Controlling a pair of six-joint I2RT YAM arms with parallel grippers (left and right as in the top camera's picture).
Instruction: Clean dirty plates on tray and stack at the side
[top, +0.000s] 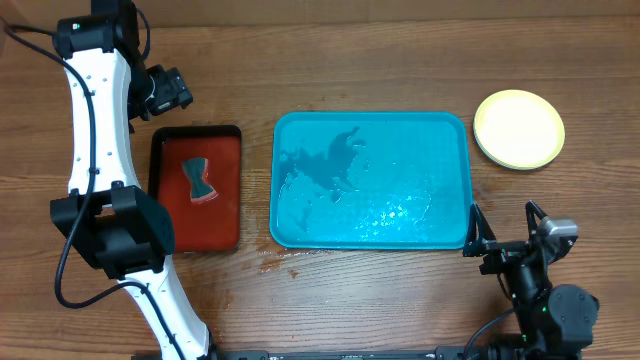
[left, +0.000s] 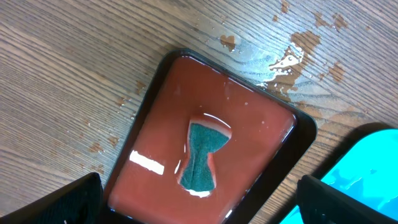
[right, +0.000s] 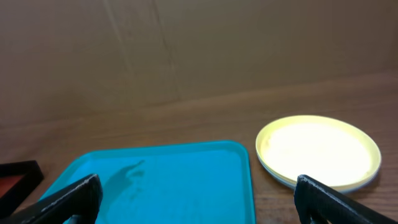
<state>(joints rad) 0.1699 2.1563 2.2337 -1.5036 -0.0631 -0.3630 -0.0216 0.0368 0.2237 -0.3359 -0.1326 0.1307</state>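
Right gripper (right: 199, 202) jaws stand wide, holding nothing. Just beyond them lies the wet turquoise tray (right: 161, 180), with the stacked plates (right: 318, 149) on the table off its far right corner. Left gripper (left: 199, 205) gapes wide above a sponge (left: 202, 155) in a red tray (left: 249, 124).

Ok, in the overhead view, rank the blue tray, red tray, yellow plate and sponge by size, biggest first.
1. blue tray
2. red tray
3. yellow plate
4. sponge
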